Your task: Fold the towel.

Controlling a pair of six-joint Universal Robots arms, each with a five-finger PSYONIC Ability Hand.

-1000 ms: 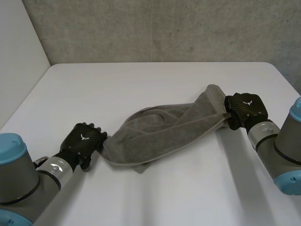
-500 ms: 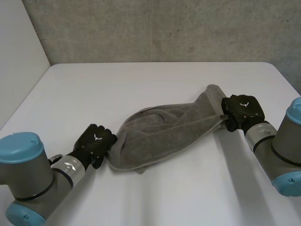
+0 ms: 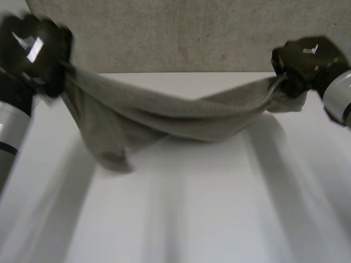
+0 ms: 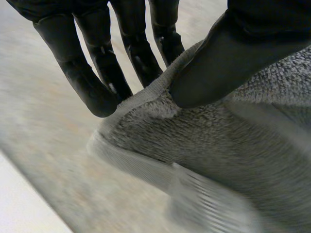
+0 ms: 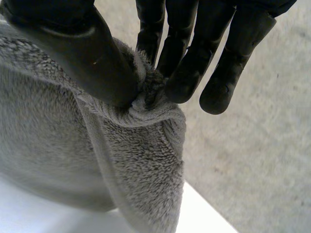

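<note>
1. Grey, fluffy terry towel [image 3: 164, 118] hangs in the air above the white desk [image 3: 192, 219], strung between the two hands like a slack hammock. A bunched lobe droops lowest near the left end; whether it brushes the desk I cannot tell.
2. The robot's black left hand [image 3: 35, 52] grips one end. In its wrist view the thumb presses the towel's hemmed edge against the straight fingers [image 4: 85, 77] in a firm pinch.
3. The robot's black right hand [image 3: 304, 60] grips the opposite end. Its thumb and fingers [image 5: 187, 73] are closed on a gathered wad of cloth, and a short tail hangs beyond the grip.
4. Holding the towel high by both ends looks meant to let its own weight pull out the crumples, so it can be laid flat before any fold. I judge the folding itself not yet begun, since the cloth is twisted rather than spread.
5. Count: one towel, two hands (both gripping it), one desk.
</note>
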